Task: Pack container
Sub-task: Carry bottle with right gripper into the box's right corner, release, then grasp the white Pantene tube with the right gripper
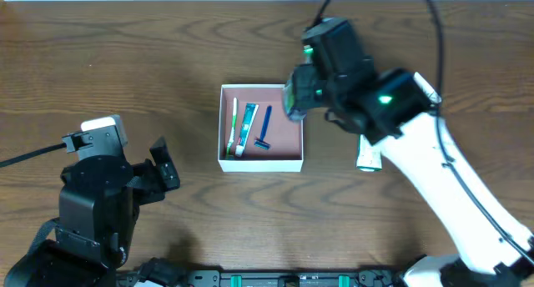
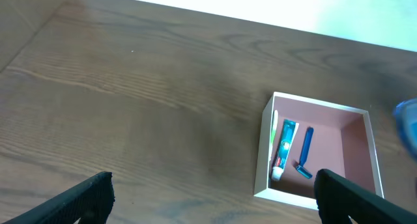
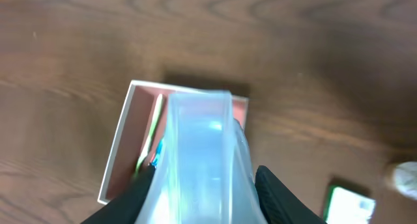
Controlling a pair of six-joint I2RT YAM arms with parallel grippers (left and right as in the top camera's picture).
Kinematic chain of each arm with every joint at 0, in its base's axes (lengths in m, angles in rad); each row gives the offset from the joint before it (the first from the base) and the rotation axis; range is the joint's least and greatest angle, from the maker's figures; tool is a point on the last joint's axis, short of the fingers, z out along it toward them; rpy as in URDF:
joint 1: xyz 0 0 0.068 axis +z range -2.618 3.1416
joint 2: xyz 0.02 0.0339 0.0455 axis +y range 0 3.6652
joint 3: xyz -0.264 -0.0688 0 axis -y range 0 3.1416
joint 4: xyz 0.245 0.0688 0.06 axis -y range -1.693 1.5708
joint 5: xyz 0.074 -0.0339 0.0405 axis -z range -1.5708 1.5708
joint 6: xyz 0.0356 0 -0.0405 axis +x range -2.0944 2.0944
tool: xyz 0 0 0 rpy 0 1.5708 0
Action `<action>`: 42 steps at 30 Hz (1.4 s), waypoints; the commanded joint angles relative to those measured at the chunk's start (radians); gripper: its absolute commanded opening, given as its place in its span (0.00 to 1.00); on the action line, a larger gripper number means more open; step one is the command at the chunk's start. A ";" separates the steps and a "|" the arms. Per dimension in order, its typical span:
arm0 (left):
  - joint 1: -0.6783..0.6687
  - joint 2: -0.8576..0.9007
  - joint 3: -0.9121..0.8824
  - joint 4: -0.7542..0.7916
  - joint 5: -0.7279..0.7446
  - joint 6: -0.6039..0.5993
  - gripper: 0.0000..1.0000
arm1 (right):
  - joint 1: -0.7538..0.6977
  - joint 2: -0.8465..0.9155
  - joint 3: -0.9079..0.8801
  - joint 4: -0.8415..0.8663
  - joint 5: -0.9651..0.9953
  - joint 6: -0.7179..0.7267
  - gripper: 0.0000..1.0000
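Observation:
The container [image 1: 284, 160], a square white-walled box with a pinkish-brown floor, sits mid-table. It holds a toothbrush [image 1: 234, 122], a toothpaste tube [image 1: 245, 130] and a blue razor [image 1: 265, 130]. It also shows in the left wrist view [image 2: 264, 152] and the right wrist view [image 3: 116, 149]. My right gripper [image 1: 298, 91] is shut on a pale blue translucent bottle [image 3: 199, 159] and holds it above the container's right edge. My left gripper [image 1: 163, 166] is open and empty, left of the container.
A white and green tube [image 1: 366, 156] lies on the table right of the container, partly under the right arm; it shows in the right wrist view [image 3: 348, 204]. A white strip runs along the table's far edge [image 2: 260, 15].

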 commanded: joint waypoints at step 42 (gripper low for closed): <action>0.005 0.000 0.005 -0.003 -0.013 0.005 0.98 | -0.189 -0.061 0.009 -0.048 0.150 -0.180 0.99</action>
